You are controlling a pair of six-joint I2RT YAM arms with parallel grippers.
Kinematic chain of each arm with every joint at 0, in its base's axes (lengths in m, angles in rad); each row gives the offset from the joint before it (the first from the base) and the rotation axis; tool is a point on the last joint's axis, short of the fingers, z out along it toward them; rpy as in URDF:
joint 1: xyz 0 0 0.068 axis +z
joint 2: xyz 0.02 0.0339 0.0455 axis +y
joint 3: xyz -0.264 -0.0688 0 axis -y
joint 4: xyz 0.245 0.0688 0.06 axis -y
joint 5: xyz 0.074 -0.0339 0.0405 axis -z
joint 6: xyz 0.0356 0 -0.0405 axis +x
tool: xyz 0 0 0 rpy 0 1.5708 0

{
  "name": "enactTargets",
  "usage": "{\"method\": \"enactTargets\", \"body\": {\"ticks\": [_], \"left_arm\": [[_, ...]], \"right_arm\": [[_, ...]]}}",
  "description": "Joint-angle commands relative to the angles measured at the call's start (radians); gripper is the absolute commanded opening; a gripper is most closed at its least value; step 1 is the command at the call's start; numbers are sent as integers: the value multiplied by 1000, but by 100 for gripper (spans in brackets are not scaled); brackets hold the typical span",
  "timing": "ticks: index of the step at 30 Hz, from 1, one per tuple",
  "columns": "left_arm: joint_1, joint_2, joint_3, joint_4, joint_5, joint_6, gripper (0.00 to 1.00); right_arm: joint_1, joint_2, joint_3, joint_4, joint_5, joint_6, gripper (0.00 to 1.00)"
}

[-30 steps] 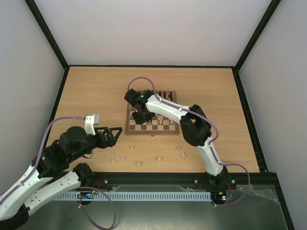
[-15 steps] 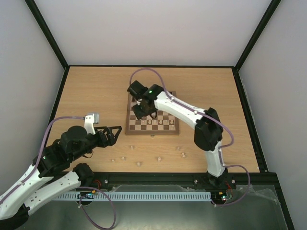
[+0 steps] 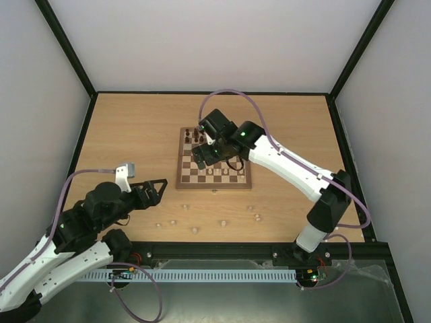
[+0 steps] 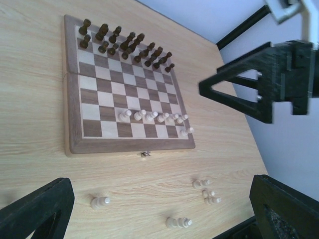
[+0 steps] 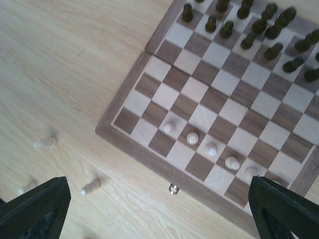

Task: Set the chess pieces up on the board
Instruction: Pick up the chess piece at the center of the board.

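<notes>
On the left, the left gripper [image 3: 161, 190] was held high over the bare table [image 3: 121, 134], well apart from the board [image 3: 214, 186]. Its jaws were spread wide and nothing was between them. To the right of it, several of the pale chess pieces [image 3: 194, 230] were scattered on the table in front of the board, on the side where its small latch [image 4: 145, 154] is fitted; all were upright. The board was placed near the middle of the table. A row of the pale pieces was standing on the second rank from the near edge, and one more was seen closer to that edge at the right end; the exact number could not be told. The dark pieces [image 4: 124, 45] were arranged in two rows along the far side. The right gripper [image 3: 207, 160] was held above the left half of the board, its jaws released and wide apart, with nothing grasped.
</notes>
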Motion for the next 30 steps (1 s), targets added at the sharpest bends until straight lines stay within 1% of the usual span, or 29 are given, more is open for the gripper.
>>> {"method": "enactTargets", "body": {"ticks": [1, 7, 13, 18, 21, 26, 28, 30], "left_arm": [[-3, 15, -40, 28, -6, -26, 100], [-3, 56, -112, 95, 27, -49, 99], [-3, 100, -157, 118, 12, -96, 100], [-4, 118, -172, 88, -5, -143, 100], [-3, 132, -176, 69, -5, -157, 99], [-4, 171, -190, 22, 4, -226, 99], [-4, 199, -192, -1, 2, -252, 100], [-4, 239, -187, -34, 5, -282, 100]], "right_arm": [[-4, -102, -87, 11, -52, 28, 99], [-3, -178, -193, 42, -105, 58, 99], [2, -232, -315, 94, -155, 72, 99], [40, -268, -443, 143, -158, 90, 99], [70, -274, -503, 155, -126, 102, 99], [115, -293, -579, 189, -114, 115, 99], [119, -293, -592, 190, -104, 115, 100], [119, -293, -600, 187, -95, 110, 98]]}}
